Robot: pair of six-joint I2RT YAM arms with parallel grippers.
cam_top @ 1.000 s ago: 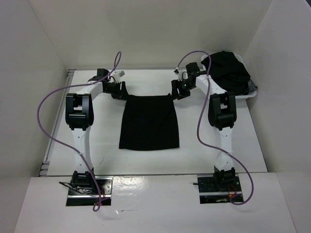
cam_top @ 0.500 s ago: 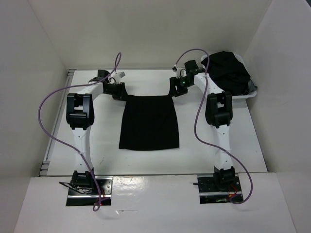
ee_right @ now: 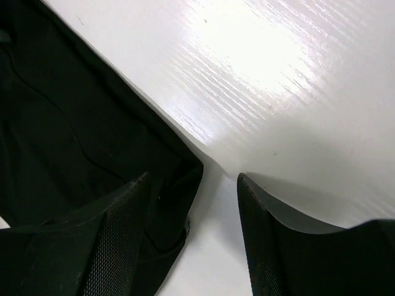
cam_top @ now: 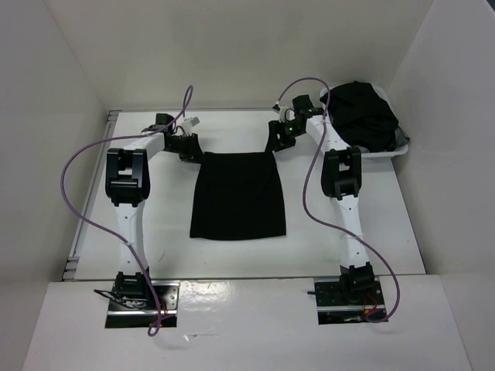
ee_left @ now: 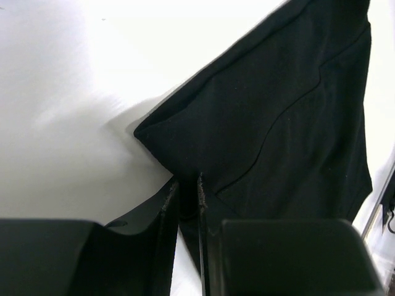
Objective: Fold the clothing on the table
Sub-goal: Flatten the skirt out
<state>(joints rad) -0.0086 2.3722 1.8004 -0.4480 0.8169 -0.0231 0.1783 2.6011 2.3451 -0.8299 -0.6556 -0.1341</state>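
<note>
Fingers (ee_left: 168, 209) of the left gripper (ee_left: 185, 184): drawn almost together, pinching a corner fold of the clothing (ee_left: 278, 123) between their tips.
Fingers (ee_right: 123, 234) of the right gripper (ee_right: 192, 180): spread apart; one lies over the cloth's edge and the other over the bare table (ee_right: 278, 74). The garment's corner sits in the gap between them, not gripped.
Clothing: plain black, lying flat and roughly trapezoid. Its narrower edge is on the far side and its wider hem nearer the arm bases. It lies mid-table between the two arms.
Gripper positions: both are low at the garment's far edge, the left one at its left corner and the right one at its right corner.
Table: white and glossy, with a thin metal rail (cam_top: 77, 232) along its left edge.
Heap of black clothes (cam_top: 363, 112): bulky, at the far right corner, well apart from the flat garment.
Tray (cam_top: 393, 153): white, under that heap, with only its rim showing.
Cables (cam_top: 77, 209): purple, one looping along each arm from base to wrist.
Walls (cam_top: 232, 46): plain white panels on three sides.
</note>
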